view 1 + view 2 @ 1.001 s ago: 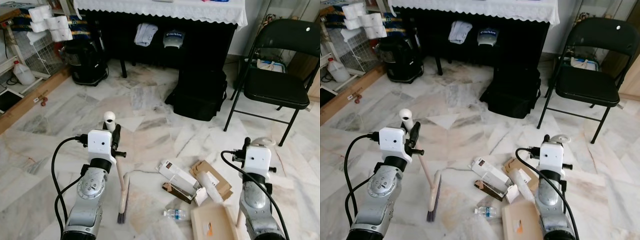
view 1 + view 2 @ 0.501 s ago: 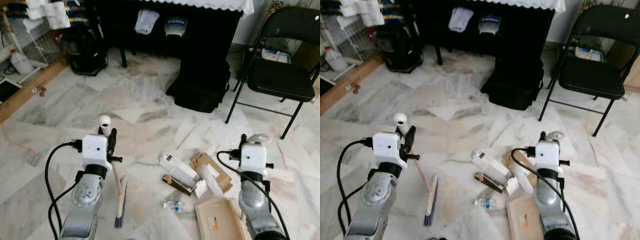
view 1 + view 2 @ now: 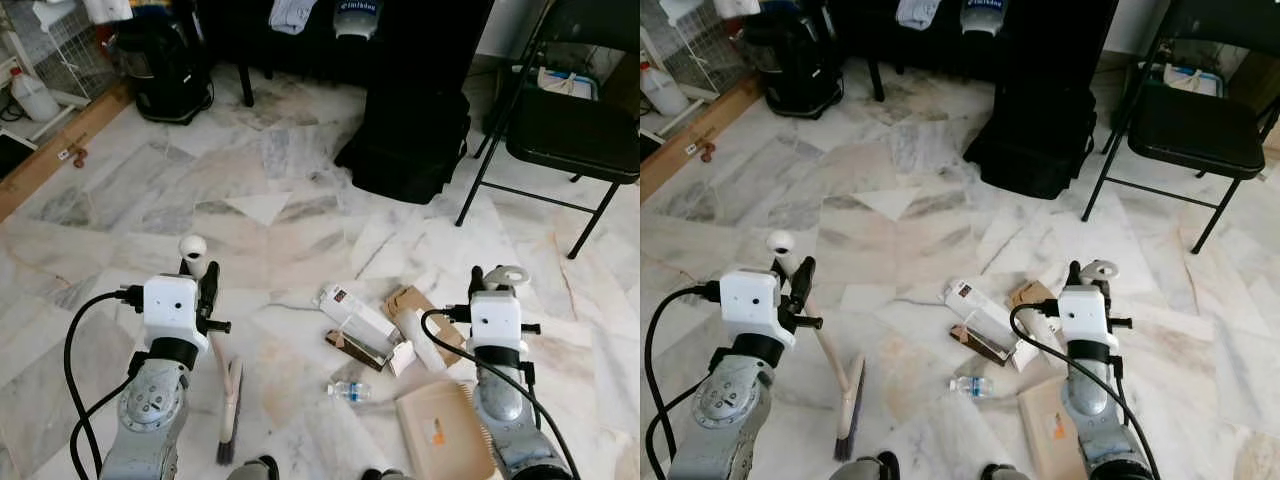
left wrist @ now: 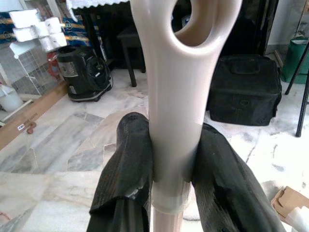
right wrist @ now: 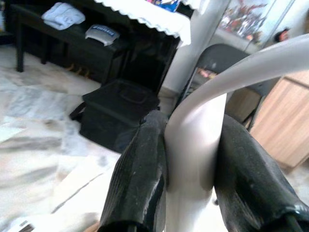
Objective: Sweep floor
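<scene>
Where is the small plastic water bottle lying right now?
The water bottle lies on its side on the marble floor between the two arms, just in front of the cardboard scraps, with the dustpan to its right and the broom head to its left.

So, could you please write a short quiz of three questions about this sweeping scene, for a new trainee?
1. True or false: the left gripper is shut on the broom handle.
2. Multiple choice: what lies on the floor nearest the broom head?
A. a small water bottle
B. the black bag
C. the folding chair
3. Fill in: the right gripper holds the handle of the tan ______, whose pan rests on the floor beside the cardboard boxes.

Key: 1 true; 2 A; 3 dustpan.
</scene>
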